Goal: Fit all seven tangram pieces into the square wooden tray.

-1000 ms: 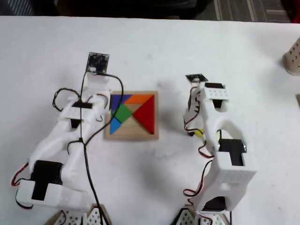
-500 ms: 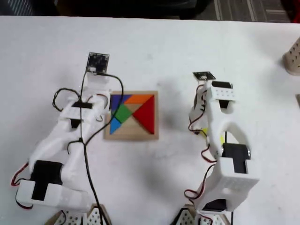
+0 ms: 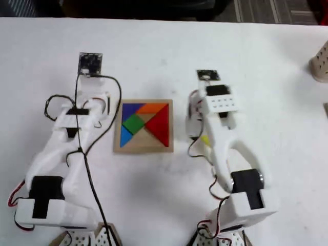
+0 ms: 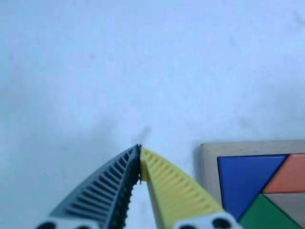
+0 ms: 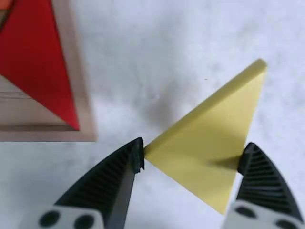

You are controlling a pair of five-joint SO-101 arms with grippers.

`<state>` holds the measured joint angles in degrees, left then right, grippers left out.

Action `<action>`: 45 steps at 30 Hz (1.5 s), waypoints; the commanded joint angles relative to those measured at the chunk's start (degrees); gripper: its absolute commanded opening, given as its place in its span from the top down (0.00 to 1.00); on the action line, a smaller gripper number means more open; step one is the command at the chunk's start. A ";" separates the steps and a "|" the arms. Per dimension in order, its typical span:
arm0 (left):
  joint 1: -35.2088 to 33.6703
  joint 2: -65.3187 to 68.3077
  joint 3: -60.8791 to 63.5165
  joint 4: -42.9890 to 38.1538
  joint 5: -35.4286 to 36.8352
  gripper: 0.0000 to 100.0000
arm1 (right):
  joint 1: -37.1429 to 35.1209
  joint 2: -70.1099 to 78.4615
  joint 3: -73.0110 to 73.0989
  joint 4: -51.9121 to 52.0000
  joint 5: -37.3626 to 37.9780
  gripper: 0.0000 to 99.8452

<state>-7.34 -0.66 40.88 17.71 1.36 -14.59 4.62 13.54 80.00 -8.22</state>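
Note:
The square wooden tray (image 3: 143,147) lies between the two arms and holds blue (image 3: 131,109), orange (image 3: 154,107), green (image 3: 134,123), red (image 3: 160,125) and light blue (image 3: 125,136) pieces. Bare wood shows along its near side. My right gripper (image 5: 191,157) is shut on a yellow triangle (image 5: 209,143), held just above the table to the right of the tray rim (image 5: 78,86); a bit of that yellow triangle (image 3: 205,139) peeks out under the arm. My left gripper (image 4: 139,153) is shut and empty, just off the tray's far left corner (image 4: 208,157).
A beige perforated object (image 3: 320,64) stands at the table's right edge. Black and red cables (image 3: 97,128) trail along the left arm close to the tray. Open white table lies beyond the tray and in front of it.
The right arm has swung left toward the tray, carrying the yellow triangle. The left arm has shifted left, off the tray's left edge.

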 commanded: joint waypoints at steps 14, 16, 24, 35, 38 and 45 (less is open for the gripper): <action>-4.44 -0.22 -4.66 -1.14 -0.18 0.98 | -19.47 7.78 -14.77 -11.38 -10.20 0.70; -4.44 -0.22 -4.66 -1.14 -0.18 0.98 | -19.56 12.44 -17.85 -11.30 -10.20 0.70; -4.18 -0.22 -4.66 -1.14 -0.18 0.98 | -20.26 26.15 -33.23 -6.46 -8.00 0.64; -4.00 -0.13 -4.48 -1.14 -0.18 0.98 | -15.08 33.98 -54.15 17.36 -0.09 0.58; -2.51 -0.13 -4.13 -1.14 -0.18 0.98 | -9.54 31.87 -52.22 18.42 0.53 0.60; 0.84 -0.13 -3.96 -0.88 -0.53 0.98 | -0.31 27.21 -43.34 12.97 0.79 0.70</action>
<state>-8.40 -0.66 39.30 17.71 1.36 -18.64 37.67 -30.86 95.38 -8.31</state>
